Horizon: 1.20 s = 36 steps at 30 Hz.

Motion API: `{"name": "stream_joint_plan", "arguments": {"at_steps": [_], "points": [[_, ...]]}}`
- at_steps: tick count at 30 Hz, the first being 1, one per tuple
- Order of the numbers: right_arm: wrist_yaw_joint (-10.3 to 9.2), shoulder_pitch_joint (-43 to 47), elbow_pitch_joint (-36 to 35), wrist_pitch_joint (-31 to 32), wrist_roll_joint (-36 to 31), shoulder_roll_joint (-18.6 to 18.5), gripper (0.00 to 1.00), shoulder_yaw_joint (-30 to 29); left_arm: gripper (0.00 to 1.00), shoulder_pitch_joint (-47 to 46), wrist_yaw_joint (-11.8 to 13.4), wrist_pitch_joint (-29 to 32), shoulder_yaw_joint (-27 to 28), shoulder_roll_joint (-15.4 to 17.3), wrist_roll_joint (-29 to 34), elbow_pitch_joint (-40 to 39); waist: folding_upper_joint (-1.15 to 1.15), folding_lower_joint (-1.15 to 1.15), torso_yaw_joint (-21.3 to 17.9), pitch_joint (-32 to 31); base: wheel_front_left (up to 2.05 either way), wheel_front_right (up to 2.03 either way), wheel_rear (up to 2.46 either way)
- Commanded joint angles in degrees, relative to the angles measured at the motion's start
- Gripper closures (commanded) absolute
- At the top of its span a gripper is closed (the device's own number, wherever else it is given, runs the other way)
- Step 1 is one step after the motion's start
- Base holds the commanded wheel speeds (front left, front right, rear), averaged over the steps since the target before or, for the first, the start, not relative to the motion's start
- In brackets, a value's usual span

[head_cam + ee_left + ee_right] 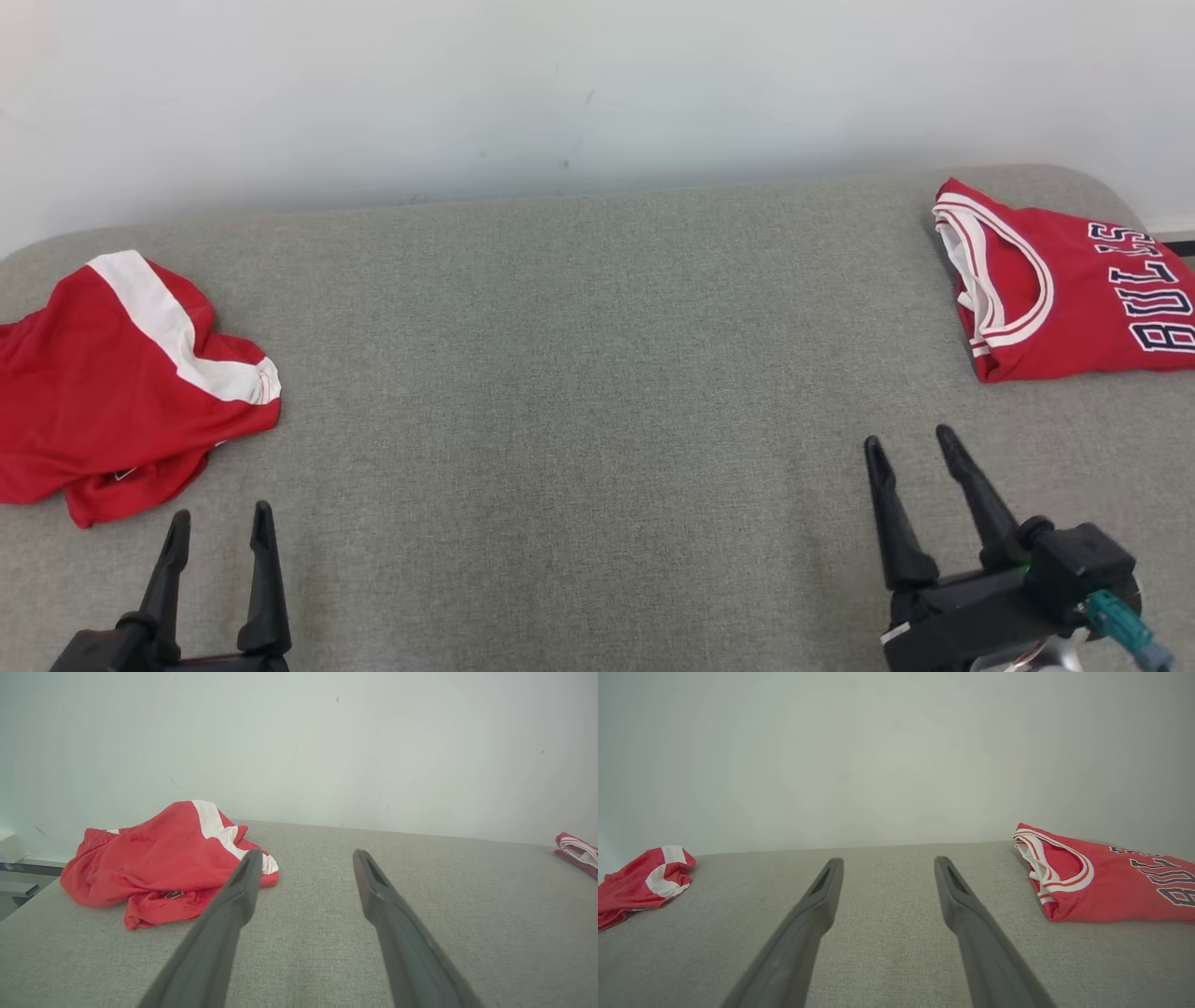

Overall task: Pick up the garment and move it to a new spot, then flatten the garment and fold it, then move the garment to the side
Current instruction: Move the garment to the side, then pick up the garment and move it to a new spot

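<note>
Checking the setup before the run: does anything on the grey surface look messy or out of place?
The white-striped red garment at the left lies crumpled in a heap, unlike the Bulls jersey folded neatly at the right.

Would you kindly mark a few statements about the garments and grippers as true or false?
The crumpled red garment lies on the robot's left. True.
The left gripper holds that garment. False: it is open and empty.
The BULLS jersey lies folded on the right. True.
The right gripper is shut. False: its jaws stand open.
The two garments touch. False: bare grey surface separates them.
</note>
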Motion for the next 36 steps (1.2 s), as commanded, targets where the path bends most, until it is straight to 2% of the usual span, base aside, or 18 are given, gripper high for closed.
{"name": "stream_joint_plan", "arguments": {"at_steps": [1, 10, 30, 36], "points": [[-0.17, 1.28, -0.21, -0.28, -0.86, 0.81, 0.0, -0.34, 0.0, 0.16, -0.06, 0.0, 0.02, -0.07, 0.37, 0.61, 0.01, 0.01, 0.31, -0.38, 0.0, 0.0, 0.0], [-0.17, 4.83, -0.23, -1.28, -3.2, 3.62, 0.0, -2.15, 0.0, -0.41, -0.31, 0.0, -0.56, 0.07, 0.37, 2.31, 0.01, 0.01, 1.84, -1.71, 0.0, 0.0, 0.0], [-0.17, 7.1, 0.4, -1.32, -3.79, 5.01, 0.0, -2.9, 0.0, -0.01, -0.77, 0.0, -0.69, 0.3, 0.2, 3.57, 0.01, 0.01, 2.47, -2.99, 0.0, 0.0, 0.0], [-0.17, 7.1, 0.82, -1.37, -3.49, 5.15, 0.0, -2.49, 0.0, -0.65, -0.56, 0.0, -0.65, 0.29, 0.3, 3.9, 0.01, 0.01, 4.13, -3.04, 0.0, 0.0, 0.0]]}}
